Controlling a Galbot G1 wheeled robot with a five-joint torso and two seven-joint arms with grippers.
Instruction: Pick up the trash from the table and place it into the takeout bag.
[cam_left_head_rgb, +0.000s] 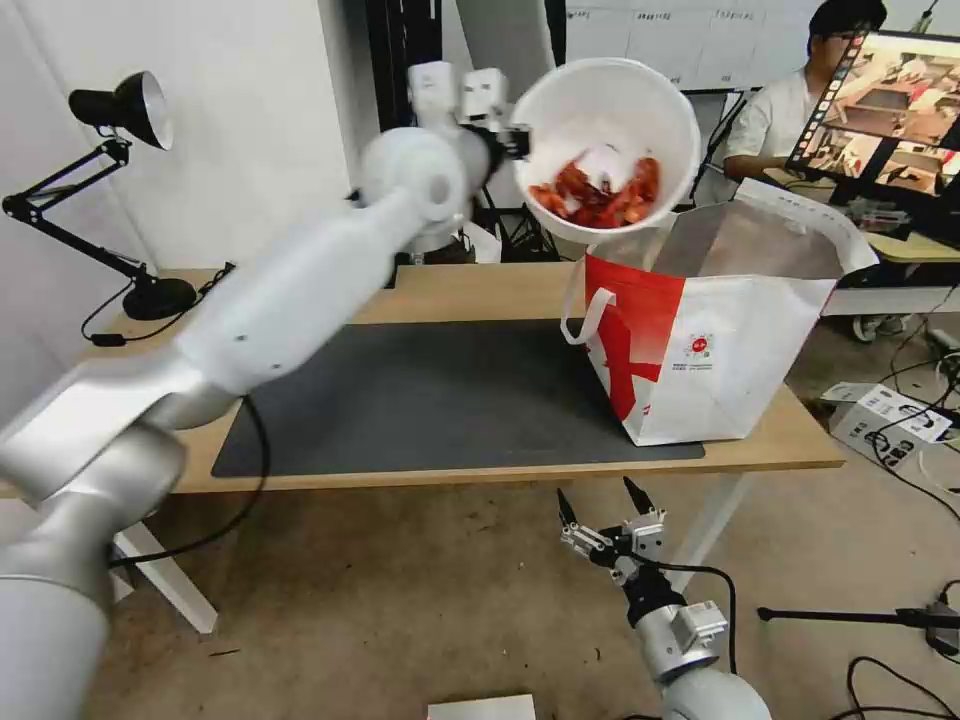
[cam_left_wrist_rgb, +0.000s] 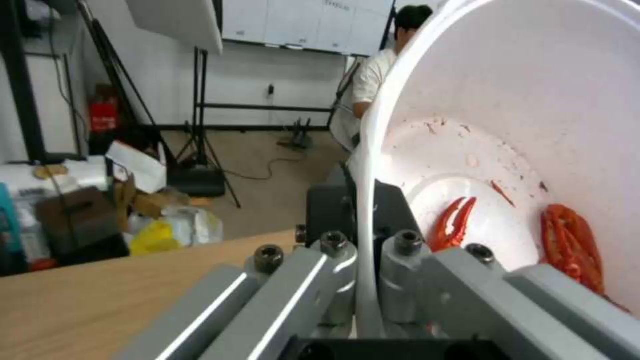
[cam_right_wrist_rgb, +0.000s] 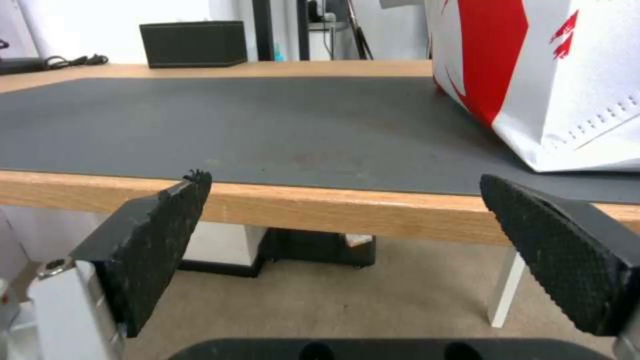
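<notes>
My left gripper (cam_left_head_rgb: 517, 140) is shut on the rim of the white round bowl (cam_left_head_rgb: 640, 95), held high and tipped toward me above the takeout bag (cam_left_head_rgb: 720, 330). Red crayfish shells (cam_left_head_rgb: 598, 195) lie in the bowl's low side. In the left wrist view the bowl's rim (cam_left_wrist_rgb: 365, 210) runs between the jaws, with shells (cam_left_wrist_rgb: 573, 250) inside. The white-and-red bag stands open at the table's (cam_left_head_rgb: 480, 290) right end, its foil lining showing. Below the table's front edge, my right gripper (cam_left_head_rgb: 603, 508) hangs open with nothing between its fingers (cam_right_wrist_rgb: 160, 235).
A dark grey mat (cam_left_head_rgb: 430, 400) covers the table's middle. A black desk lamp (cam_left_head_rgb: 130, 110) stands at the back left, and a black tissue box (cam_right_wrist_rgb: 193, 44) at the table's far edge. Cables and a box (cam_left_head_rgb: 885, 415) lie on the floor to the right.
</notes>
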